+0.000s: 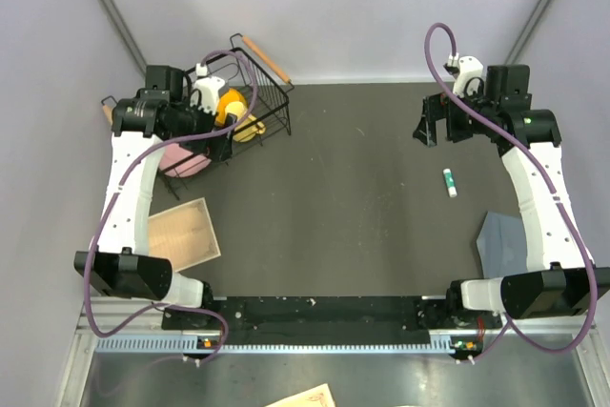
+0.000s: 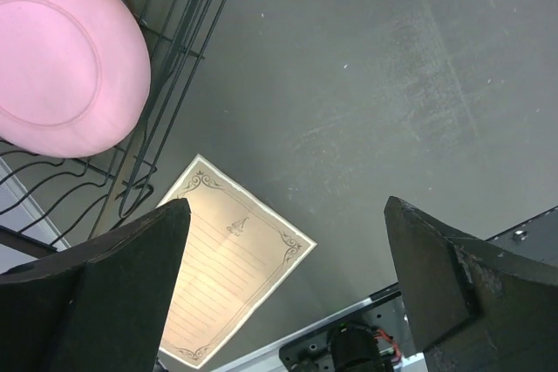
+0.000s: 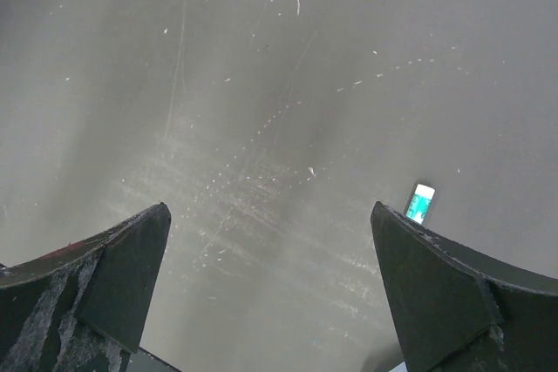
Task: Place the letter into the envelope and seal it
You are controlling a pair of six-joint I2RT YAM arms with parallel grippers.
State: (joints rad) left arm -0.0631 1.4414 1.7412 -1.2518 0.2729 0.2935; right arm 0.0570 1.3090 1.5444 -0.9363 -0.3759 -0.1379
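Lying near opposite table [image 1: 353, 197] edges, letter [image 1: 181, 235], envelope [image 1: 503, 241]

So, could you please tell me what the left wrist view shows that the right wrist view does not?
Only the left wrist view shows the letter lying flat on the table, and a pink dish in a wire rack. Only the right wrist view shows the glue stick. Both show bare dark table beneath an open, empty hand: the left hand in one, the right hand in the other.
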